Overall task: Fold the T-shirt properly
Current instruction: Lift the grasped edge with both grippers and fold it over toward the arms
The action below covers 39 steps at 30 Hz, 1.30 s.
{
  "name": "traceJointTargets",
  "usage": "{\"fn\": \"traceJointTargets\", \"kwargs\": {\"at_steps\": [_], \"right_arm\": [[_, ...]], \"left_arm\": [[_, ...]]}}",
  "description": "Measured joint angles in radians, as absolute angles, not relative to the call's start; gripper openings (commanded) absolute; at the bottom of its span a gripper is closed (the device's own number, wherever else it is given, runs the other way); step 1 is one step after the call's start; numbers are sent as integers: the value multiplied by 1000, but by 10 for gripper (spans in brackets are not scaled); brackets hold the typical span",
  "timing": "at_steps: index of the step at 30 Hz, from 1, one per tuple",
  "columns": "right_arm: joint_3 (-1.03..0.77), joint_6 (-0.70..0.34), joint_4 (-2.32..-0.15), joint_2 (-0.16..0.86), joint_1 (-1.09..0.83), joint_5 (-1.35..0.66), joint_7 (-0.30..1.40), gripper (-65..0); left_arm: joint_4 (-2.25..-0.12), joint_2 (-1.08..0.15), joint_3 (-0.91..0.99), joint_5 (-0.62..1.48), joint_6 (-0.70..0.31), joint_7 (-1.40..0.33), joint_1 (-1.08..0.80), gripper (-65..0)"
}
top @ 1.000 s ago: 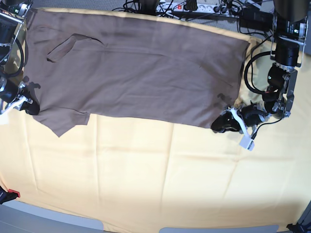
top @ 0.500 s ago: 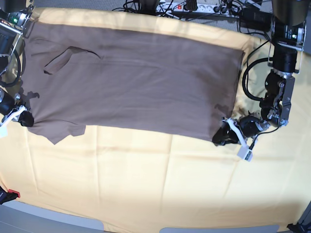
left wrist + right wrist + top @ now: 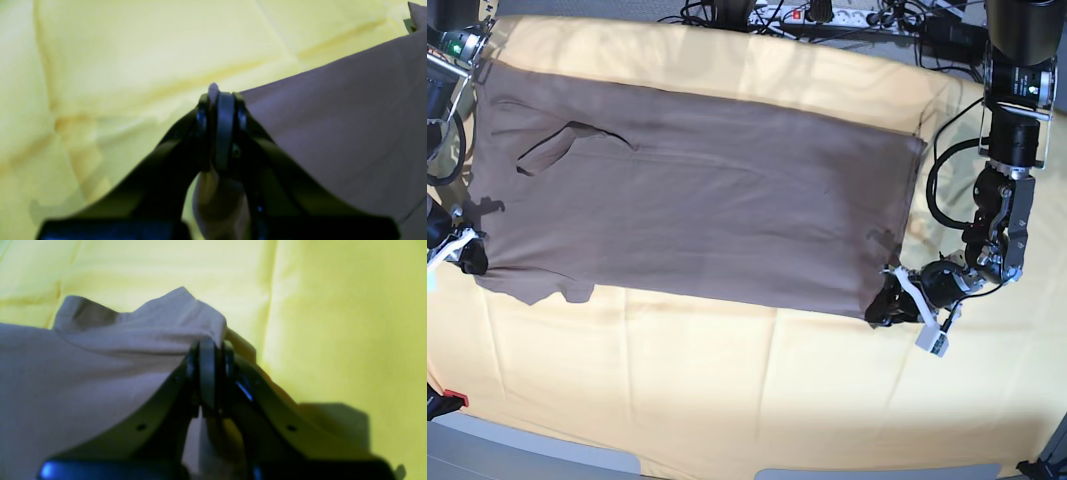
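Note:
The taupe T-shirt (image 3: 697, 190) lies spread across the far half of the pale yellow cloth (image 3: 757, 390), one sleeve folded over at the far left. My left gripper (image 3: 884, 306) is shut on the shirt's near right corner (image 3: 213, 89), with shirt fabric (image 3: 333, 140) running off to the left. My right gripper (image 3: 469, 258) is shut on the shirt's near left corner (image 3: 200, 323), with shirt fabric (image 3: 83, 373) bunched to its right. Both grippers hold the near edge low over the cloth.
Cables and a power strip (image 3: 827, 14) lie along the far edge. The left arm's black column (image 3: 1017, 80) stands at the right, the right arm (image 3: 442, 80) at the far left. A red tab (image 3: 455, 400) sits at the near left edge.
Both grippers have pulled the shirt's near edge toward the front of the table; the whole shirt has slid nearer, baring more yellow cloth behind it.

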<state>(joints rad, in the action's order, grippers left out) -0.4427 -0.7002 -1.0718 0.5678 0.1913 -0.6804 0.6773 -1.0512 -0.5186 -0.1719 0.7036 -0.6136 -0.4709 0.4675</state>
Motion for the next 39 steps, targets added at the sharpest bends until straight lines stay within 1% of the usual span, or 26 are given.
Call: {"fn": "traceJointTargets", "kwargs": {"at_steps": [4, 7, 10, 16, 21, 29, 32, 35, 39], "right_arm": [[-443, -697, -1072, 568, 185, -765, 742, -650], [-443, -696, -1072, 570, 186, -778, 803, -650], [-443, -696, -1076, 572, 161, -832, 805, -650], [-443, -696, -1191, 573, 40, -818, 810, -650], [-442, -697, -1293, 595, -38, -821, 808, -650], [-442, -700, -1324, 648, -101, -831, 805, -650], [-442, -700, -1325, 647, -103, -837, 833, -650], [-442, -699, -1325, 649, -102, -892, 866, -650], [-442, -699, -1325, 660, -104, -918, 907, -650]], "left_arm": [[-1051, -520, -171, 819, -690, -528, 445, -650], [-1052, -519, -172, 879, -690, -554, 419, -650], [-1052, -521, -171, 895, -690, -557, 396, -650], [-1052, -522, -171, 910, -690, -566, 374, -650], [-1090, -561, -171, 1015, -689, -668, 371, -650], [-1146, -631, -171, 1048, -690, -690, 371, -650], [-1148, -635, -171, 1152, -690, -799, 371, -650], [-1151, -632, -171, 1255, -690, -933, 371, -650], [-1172, -641, -171, 1315, -690, -1032, 371, -650]]}}
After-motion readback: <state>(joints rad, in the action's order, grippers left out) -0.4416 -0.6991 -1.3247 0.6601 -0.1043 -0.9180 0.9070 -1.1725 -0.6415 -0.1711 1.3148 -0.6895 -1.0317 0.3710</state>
